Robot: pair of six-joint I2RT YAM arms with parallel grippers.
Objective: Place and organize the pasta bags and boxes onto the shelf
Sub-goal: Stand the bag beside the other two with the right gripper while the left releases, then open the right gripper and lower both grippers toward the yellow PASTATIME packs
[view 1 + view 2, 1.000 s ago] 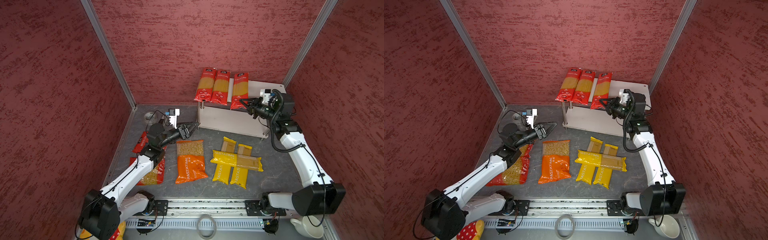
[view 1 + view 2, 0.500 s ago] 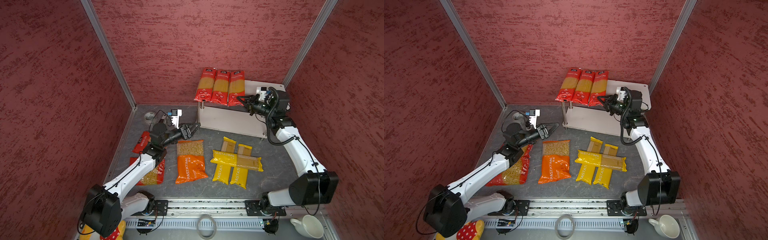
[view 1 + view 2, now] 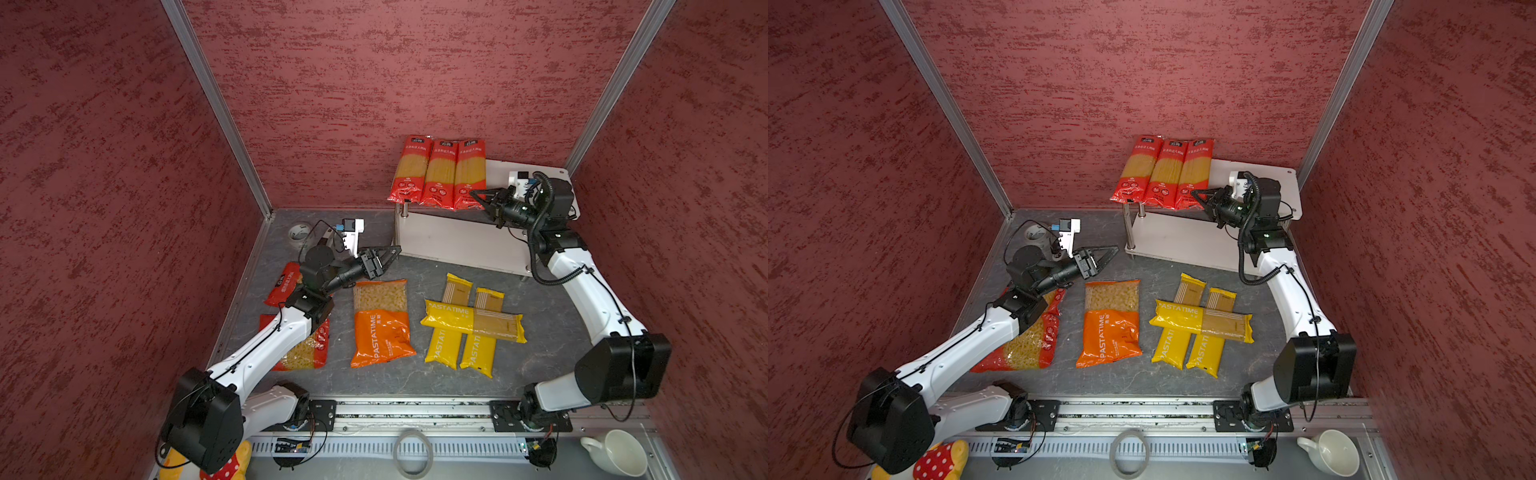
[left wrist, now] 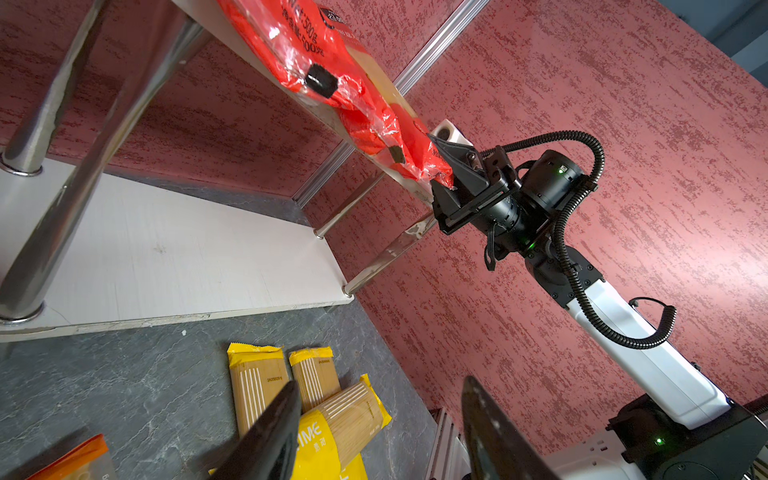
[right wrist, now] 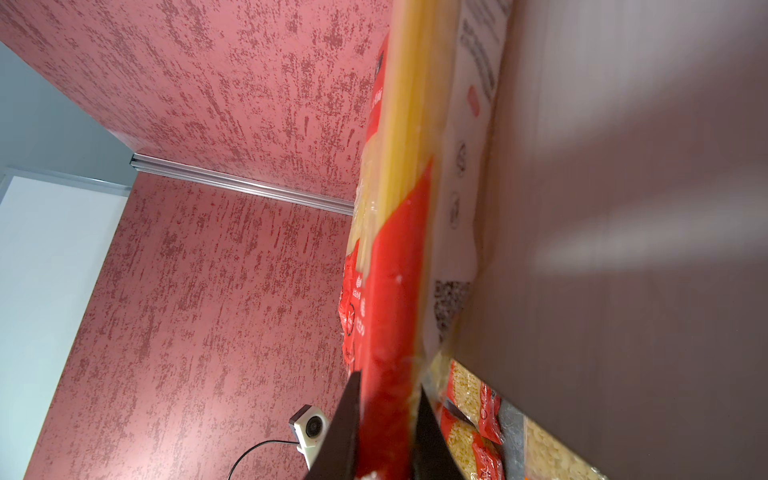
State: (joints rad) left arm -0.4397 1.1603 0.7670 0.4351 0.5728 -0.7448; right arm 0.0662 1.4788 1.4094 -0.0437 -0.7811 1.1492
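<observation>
Three long red spaghetti packs (image 3: 440,174) lie side by side on the left half of the top tier of the white shelf (image 3: 500,170). My right gripper (image 3: 474,193) is shut on the near end of the rightmost red pack (image 5: 399,270), one finger on each face. My left gripper (image 3: 395,249) hangs open and empty above the floor by the shelf's front left corner. An orange PASTATIME pack (image 3: 380,328) and three yellow PASTATIME packs (image 3: 473,320), one laid across the other two, lie on the floor. Two wide red short-pasta packs (image 3: 303,353) lie partly under the left arm.
A tape roll (image 3: 300,235) sits in the back left corner of the floor. A second ring (image 3: 413,453), a white cup (image 3: 619,453) and a plush toy (image 3: 224,465) lie past the front rail. Red walls close in three sides. The shelf's lower tier (image 3: 457,245) is bare.
My right gripper slid the third red spaghetti pack left until it lay against the other two. The left gripper shifted slightly and stayed open.
</observation>
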